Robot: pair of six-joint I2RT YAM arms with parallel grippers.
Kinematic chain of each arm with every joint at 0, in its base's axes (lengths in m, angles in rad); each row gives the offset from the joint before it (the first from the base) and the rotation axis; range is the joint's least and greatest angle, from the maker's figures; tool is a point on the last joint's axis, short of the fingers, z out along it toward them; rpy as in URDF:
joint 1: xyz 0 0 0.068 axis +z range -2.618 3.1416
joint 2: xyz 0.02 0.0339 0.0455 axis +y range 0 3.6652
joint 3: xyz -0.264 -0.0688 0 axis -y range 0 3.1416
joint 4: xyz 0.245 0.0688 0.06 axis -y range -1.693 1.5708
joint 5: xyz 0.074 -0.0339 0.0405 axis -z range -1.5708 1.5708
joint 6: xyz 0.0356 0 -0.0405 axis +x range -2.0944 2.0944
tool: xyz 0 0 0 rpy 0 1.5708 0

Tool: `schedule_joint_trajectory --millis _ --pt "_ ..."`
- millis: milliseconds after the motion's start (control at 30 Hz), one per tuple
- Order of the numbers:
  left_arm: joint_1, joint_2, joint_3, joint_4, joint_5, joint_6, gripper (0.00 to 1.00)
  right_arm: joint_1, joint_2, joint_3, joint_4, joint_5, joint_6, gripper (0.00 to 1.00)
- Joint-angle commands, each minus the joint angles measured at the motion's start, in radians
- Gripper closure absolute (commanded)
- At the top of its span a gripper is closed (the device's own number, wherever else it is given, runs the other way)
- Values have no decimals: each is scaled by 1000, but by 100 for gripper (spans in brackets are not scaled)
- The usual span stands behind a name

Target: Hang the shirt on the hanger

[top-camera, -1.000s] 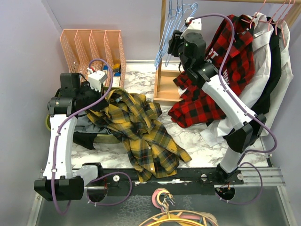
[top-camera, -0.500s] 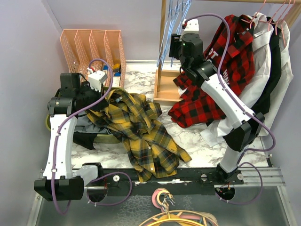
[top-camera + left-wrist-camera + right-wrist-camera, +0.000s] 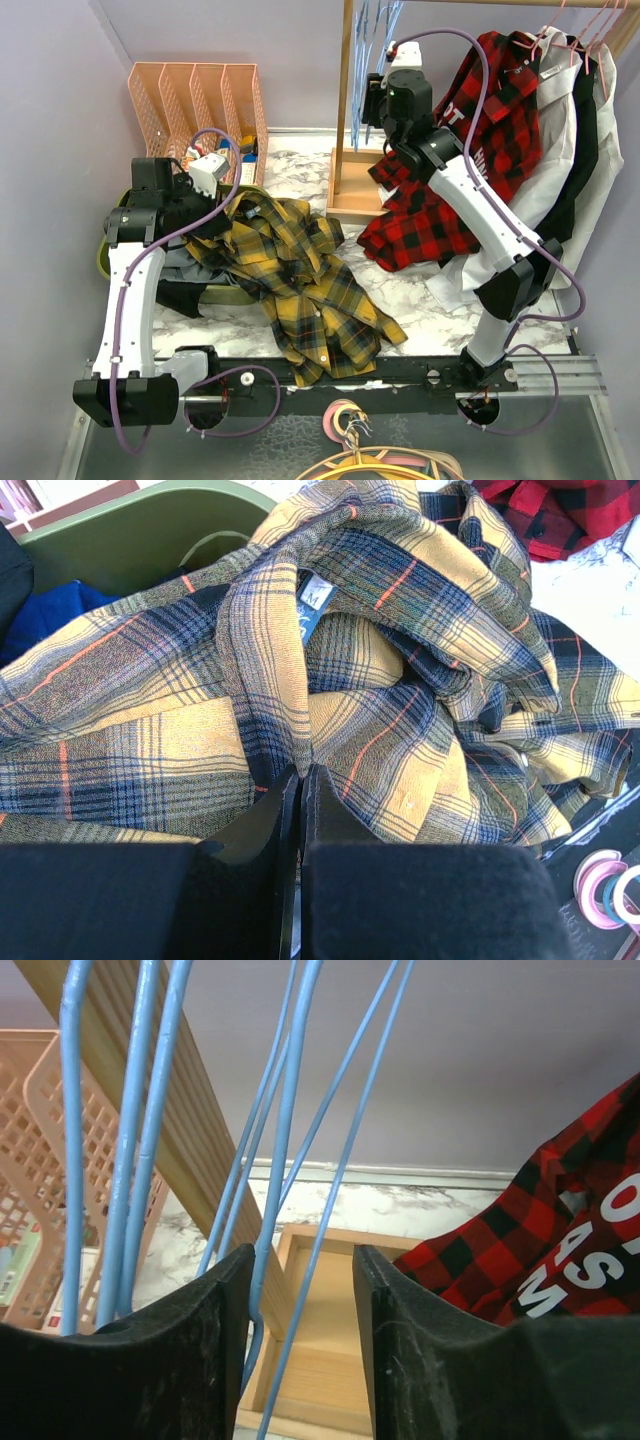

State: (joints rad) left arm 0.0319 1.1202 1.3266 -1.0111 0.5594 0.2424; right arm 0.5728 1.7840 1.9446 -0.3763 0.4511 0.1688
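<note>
Shirt (image 3: 310, 290) sprawls over the near-left part of the worktop (image 3: 300, 165), with one fold clenched in my left gripper (image 3: 300, 780) near the left edge. The hanger (image 3: 285, 1130) hangs among other blue hangers (image 3: 130, 1140) above the far edge. My right gripper (image 3: 300, 1270) straddles its wire, jaws apart and gripping nothing. I'd single out one wire, close squarely, then unhook it gently.
</note>
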Motion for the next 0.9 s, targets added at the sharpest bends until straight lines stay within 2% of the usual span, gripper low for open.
schedule_joint_trajectory --millis 0,133,200,233,333,467,700,867 --pt "5 -9 -7 19 19 3 99 2 -2 69 -129 -83 7 59" --pt "5 -9 -5 19 26 2 99 2 25 125 -188 -103 9 60" --pt "6 -10 -4 17 24 3 99 1 29 129 -197 -107 15 56" --pt "6 -13 -6 16 24 3 99 0 30 130 -202 -114 23 51" --pt "6 -17 -8 17 22 3 99 -12 35 141 -226 -157 49 51" --pt "6 -23 -12 17 22 3 98 -31 64 185 -279 -191 69 63" --pt "6 -29 -13 16 24 3 98 -44 65 200 -288 -171 70 97" --pt "7 -33 -17 13 15 2 98 -45 13 185 -253 -102 4 99"
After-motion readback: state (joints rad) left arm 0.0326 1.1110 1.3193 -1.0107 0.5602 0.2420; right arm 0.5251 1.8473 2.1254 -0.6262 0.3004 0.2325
